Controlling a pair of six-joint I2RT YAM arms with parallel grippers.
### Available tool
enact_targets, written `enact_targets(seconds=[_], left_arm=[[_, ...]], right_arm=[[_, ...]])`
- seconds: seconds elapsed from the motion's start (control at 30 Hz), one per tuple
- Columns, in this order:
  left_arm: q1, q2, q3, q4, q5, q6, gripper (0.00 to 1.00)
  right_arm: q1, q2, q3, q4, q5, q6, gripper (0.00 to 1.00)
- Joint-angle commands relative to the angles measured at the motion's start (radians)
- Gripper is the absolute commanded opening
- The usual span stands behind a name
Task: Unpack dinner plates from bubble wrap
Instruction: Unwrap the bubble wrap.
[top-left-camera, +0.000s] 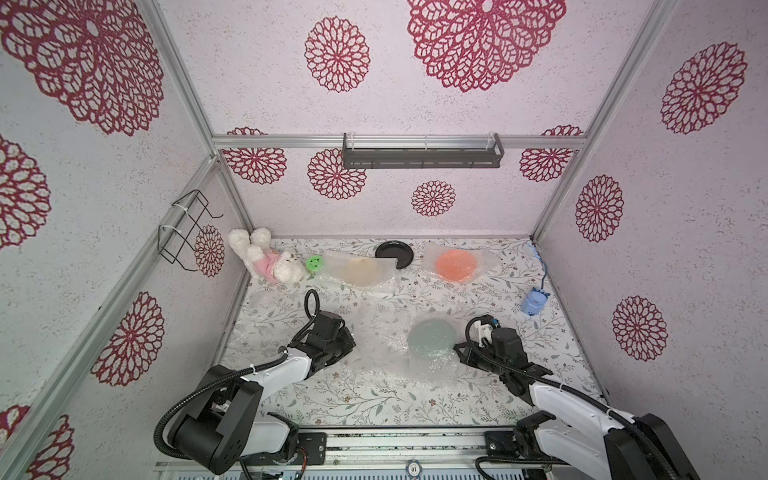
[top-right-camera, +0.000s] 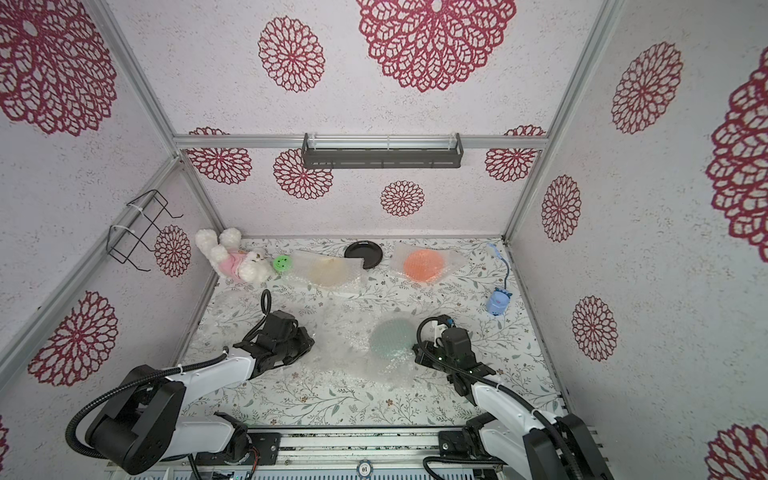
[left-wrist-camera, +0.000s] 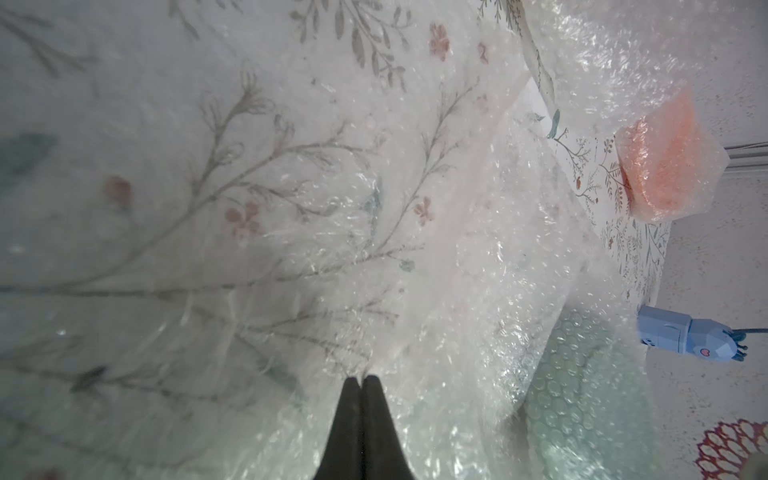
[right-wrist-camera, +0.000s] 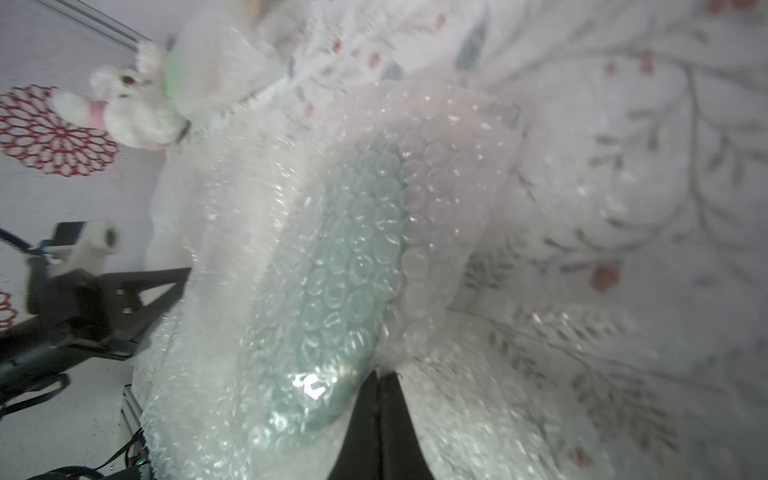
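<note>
Four dinner plates lie on the flower-printed table. Three sit along the far edge. The black plate is bare, though a corner of plastic overlaps its near rim. To its left, the cream plate lies inside its own clear sheet. To its right, the orange plate is likewise covered, well apart from the arms. The fourth, the blue-green plate, lies nearer the robot, between the two arms, and shows only dimly through the bubble wrap. That sheet is spread and crumpled over the plate and reaches across the table toward the left arm. The left gripper is down low at the left edge of the sheet. Its dark fingertips are pressed together, and the film is pinched between them. The right gripper is at the plate's right near rim. Its jaws are closed tight, with a gathered tuft of the same wrap bunched at the tips, just beside the plate's edge. In the right wrist view the plate looks covered on its upper face by rows of round bubbles; I cannot tell whether any part of it is already bare. A plush rabbit in a pink dress lies in the far left corner, with a small green smiley disc just beside it and next to the cream plate's wrapping. A blue toy with a cord stands near the right wall.
</note>
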Motion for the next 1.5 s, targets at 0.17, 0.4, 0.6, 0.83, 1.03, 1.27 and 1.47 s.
enact_targets(seconds=[0.17,0.4,0.6,0.83,1.03,1.27,1.47], left_arm=[[0.035,0.029,0.002,0.04,0.009,0.015,0.0],[0.043,-0.032,-0.007,-0.01,0.011,0.03,0.01],[0.046,-0.21,0.036,-0.21,-0.011,0.085,0.44],[0.019,-0.424,0.155,-0.4,0.04,0.147,0.73],[-0.125,-0.235,0.194,-0.153,0.237,0.135,0.88],[-0.243,0.193,0.322,0.171,0.384,0.037,0.97],[-0.25,0.416,0.411,0.229,0.431,0.009,0.97]], right_arm=[[-0.007,0.089,0.029,0.082,0.008,0.028,0.1],[-0.016,0.111,0.112,-0.116,0.178,0.013,0.63],[-0.026,0.075,0.185,-0.27,0.28,-0.018,0.78],[-0.018,-0.043,0.299,-0.443,0.363,-0.095,0.8],[0.016,0.056,0.354,-0.341,0.106,-0.099,0.81],[0.016,0.241,0.304,-0.085,-0.085,-0.032,0.89],[0.012,0.322,0.283,-0.002,-0.116,0.0,0.9]])
